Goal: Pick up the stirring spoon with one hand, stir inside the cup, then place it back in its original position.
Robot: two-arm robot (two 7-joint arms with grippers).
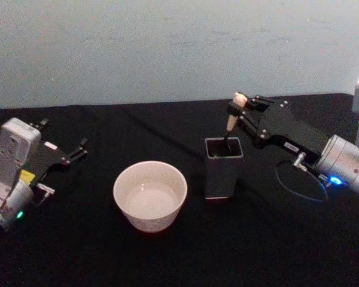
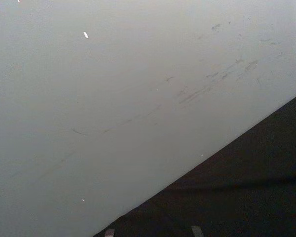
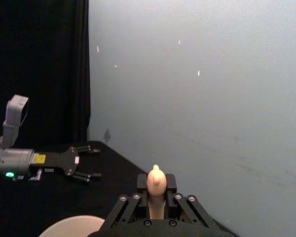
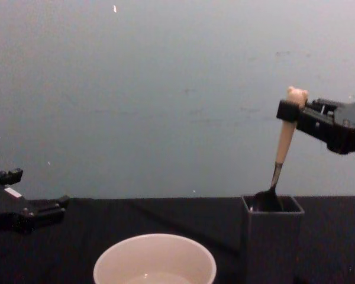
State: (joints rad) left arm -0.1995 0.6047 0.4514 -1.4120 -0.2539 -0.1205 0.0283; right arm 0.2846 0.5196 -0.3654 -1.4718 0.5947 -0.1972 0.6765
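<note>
- Black tablecloth point(image 1: 78, 251) spreads across the whole work surface, from 9 o'clock to 3 o'clock in the head view.
- Pale blue-grey wall point(image 1: 167, 48) at 12 o'clock, faintly scuffed, meeting the cloth's far edge.

A staged lab or test set-up was suggested: a table point(image 1: 167, 263) draped in black cloth filled the lower frame, a bare pale wall point(image 1: 167, 48) ran across the top, and a black curtain point(image 3: 39, 74) was hung at upper left.
</note>
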